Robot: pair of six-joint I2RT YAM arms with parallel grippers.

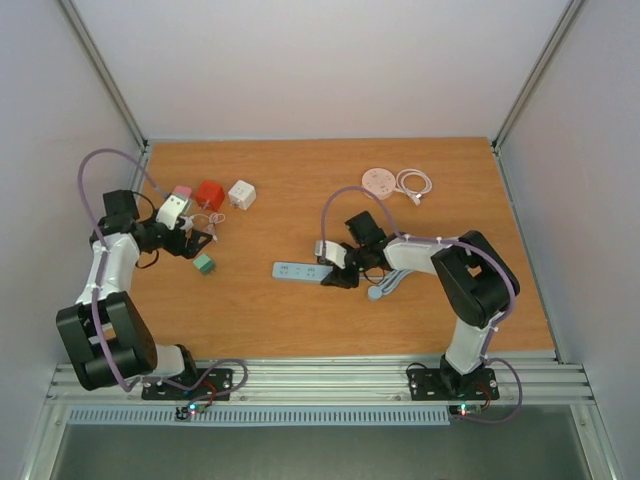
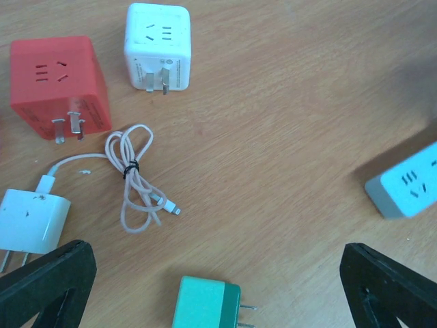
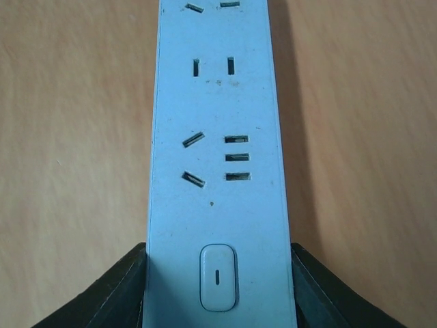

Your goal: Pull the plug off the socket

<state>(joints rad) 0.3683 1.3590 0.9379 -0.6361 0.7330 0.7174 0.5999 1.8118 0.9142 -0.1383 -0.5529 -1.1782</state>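
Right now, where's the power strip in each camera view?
Top external: power strip lies flat near the middle of the picture.
Left wrist: the power strip shows only its end, at the right edge.
Right wrist: the power strip fills the centre, between the fingers.
Shared landmark: green plug, left of the strip in top and left wrist views; absent from right wrist.

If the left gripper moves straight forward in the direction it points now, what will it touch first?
Most likely the table top or the coiled white cable, beyond the green charger, which lies below the open left gripper's path; depth is unclear. The power strip lies off to the right.
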